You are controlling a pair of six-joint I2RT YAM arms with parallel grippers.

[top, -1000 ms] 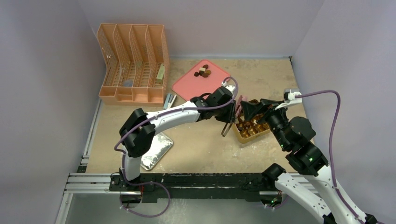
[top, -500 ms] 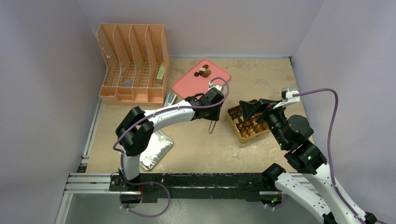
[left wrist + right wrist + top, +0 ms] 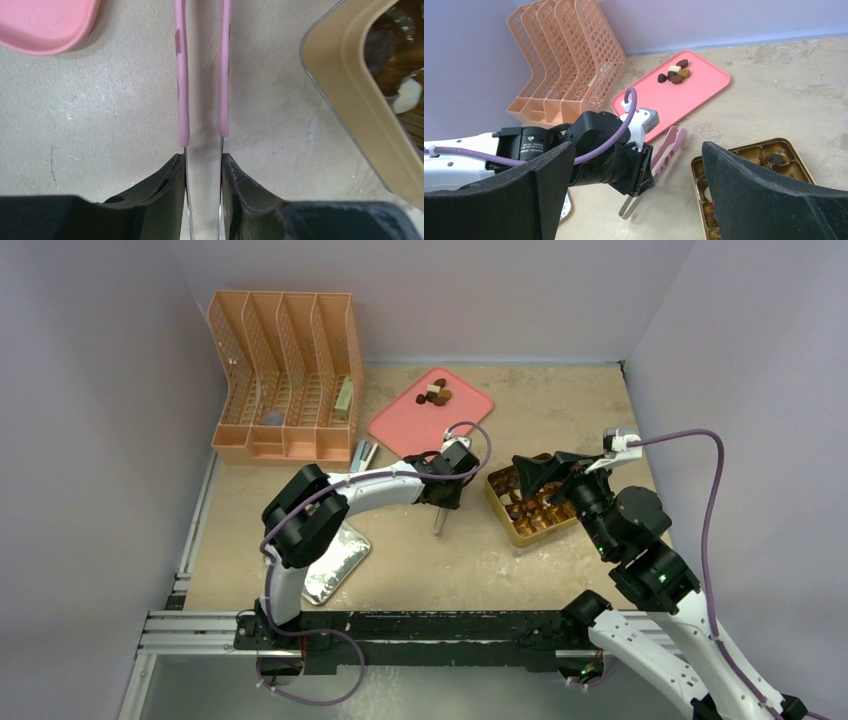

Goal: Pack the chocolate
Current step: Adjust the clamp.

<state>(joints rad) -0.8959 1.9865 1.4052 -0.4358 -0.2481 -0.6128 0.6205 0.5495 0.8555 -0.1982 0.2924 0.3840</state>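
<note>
Tongs [image 3: 182, 75] pinched in the left gripper [image 3: 202, 165] could squash the chocolate [image 3: 435, 395] on the pink tray [image 3: 400, 425] if they squeeze too hard, while the right gripper [image 3: 638, 150] hangs wide open over the gold box [image 3: 503, 512].

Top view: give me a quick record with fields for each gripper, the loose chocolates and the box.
left gripper: shut on pink tongs, above the table between pink tray and gold box
right gripper: open, empty, over the gold box
loose chocolates: small cluster on the pink tray
gold box: holds some pieces
</note>
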